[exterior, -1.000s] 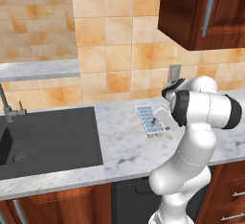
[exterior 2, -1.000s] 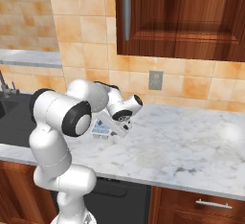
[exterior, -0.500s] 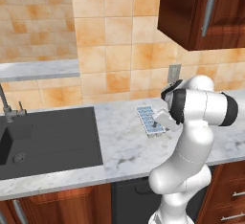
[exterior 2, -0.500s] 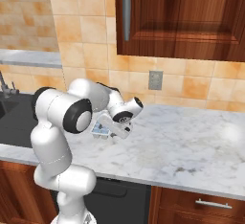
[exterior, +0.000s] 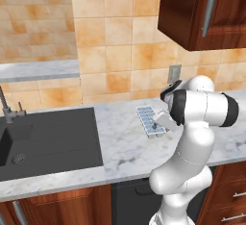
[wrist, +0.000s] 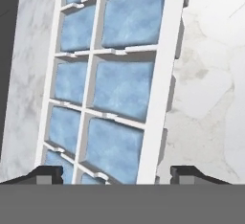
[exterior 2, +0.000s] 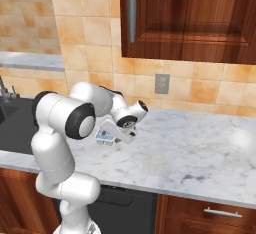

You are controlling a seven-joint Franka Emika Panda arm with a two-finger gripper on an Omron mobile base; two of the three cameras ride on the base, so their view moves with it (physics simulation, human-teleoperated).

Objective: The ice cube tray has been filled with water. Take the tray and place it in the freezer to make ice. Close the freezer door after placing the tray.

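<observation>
The ice cube tray (exterior: 150, 120) lies flat on the marble counter (exterior: 120, 147), its two rows of cells full of pale blue water (wrist: 119, 89). In the hand view the tray (wrist: 115, 74) runs up from between the two dark fingertips (wrist: 48, 173), which stand wide apart at its sides. My gripper (wrist: 117, 174) is open, low over the tray's near end, straddling it. The hand (exterior: 162, 122) covers only part of the tray's right side in the left base view, and the tray (exterior 2: 103, 135) peeks out beside the hand in the right base view. The freezer and its door are out of view.
A dark sink (exterior: 48, 137) with a faucet (exterior: 7, 108) sits left of the tray. A wall outlet (exterior 2: 162, 83) is on the tiled wall behind. Dark wood cabinets (exterior 2: 190, 18) hang above, and drawers (exterior 2: 210, 213) sit under the counter.
The hand has sunk a little lower and closer over the tray's near end. The tray has not moved.
</observation>
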